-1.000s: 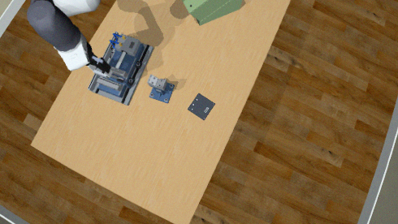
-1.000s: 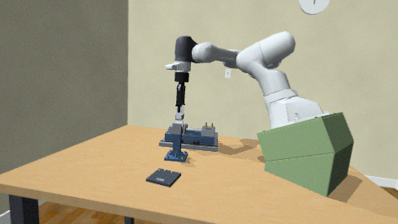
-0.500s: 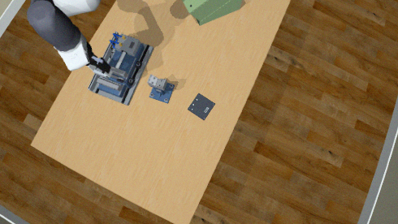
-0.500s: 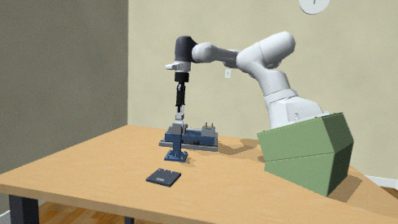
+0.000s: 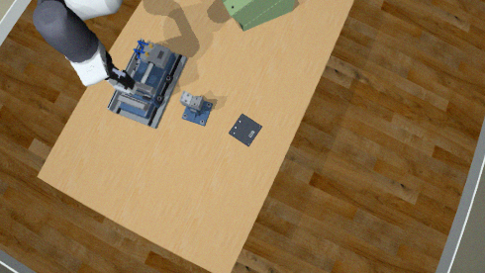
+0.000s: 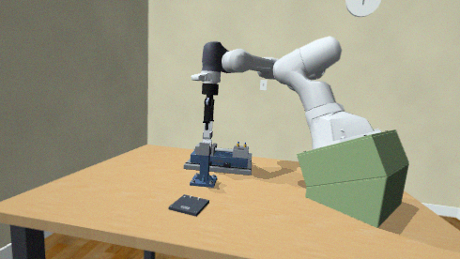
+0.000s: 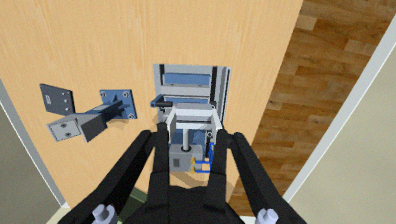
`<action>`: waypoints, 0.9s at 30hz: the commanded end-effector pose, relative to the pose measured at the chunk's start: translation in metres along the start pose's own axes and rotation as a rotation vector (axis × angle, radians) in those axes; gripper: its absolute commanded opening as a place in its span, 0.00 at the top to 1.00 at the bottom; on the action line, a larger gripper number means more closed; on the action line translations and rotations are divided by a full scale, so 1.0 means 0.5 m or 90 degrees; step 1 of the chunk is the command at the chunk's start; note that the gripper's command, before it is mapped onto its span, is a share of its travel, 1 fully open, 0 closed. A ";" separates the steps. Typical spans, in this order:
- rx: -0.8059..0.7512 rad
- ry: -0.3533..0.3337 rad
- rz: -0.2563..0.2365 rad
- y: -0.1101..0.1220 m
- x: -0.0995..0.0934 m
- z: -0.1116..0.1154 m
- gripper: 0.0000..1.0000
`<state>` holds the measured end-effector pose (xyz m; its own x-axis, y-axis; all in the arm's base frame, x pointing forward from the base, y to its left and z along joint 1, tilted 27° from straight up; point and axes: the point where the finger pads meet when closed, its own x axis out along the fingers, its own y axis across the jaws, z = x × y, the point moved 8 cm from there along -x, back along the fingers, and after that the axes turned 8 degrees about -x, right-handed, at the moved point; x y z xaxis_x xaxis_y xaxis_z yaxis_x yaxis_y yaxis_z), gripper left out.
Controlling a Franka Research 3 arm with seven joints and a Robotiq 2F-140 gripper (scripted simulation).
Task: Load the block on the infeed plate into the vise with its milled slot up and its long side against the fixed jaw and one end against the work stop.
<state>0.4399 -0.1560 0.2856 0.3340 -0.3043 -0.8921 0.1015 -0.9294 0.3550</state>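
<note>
top: claw [image 5: 132, 89] [image 6: 207, 136] [image 7: 194, 114] over the vise [image 5: 133, 105] [image 6: 227, 160] [image 7: 187, 79], can't pick out the part there | exterior: claw's pointing down behind the V-block [image 5: 193, 101] [image 6: 205, 161] [image 7: 92, 125], part's hard to see | wrist: claw's clamped on the part [image 7: 194, 111], vise right below

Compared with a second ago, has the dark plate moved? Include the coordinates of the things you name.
No. The dark plate [image 5: 245, 130] [image 6: 189, 205] sits at the same spot beside the blue stand [image 5: 202, 118] [image 6: 197, 180].
</note>
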 end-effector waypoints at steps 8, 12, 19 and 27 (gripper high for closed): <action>0.003 0.001 0.000 0.000 0.001 0.000 1.00; 0.003 0.001 0.000 0.000 0.001 0.000 1.00; 0.004 0.001 0.000 0.000 0.004 0.000 1.00; 0.005 0.001 0.000 0.000 0.011 0.000 1.00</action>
<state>0.4404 -0.1580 0.2815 0.3304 -0.3060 -0.8929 0.1003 -0.9293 0.3555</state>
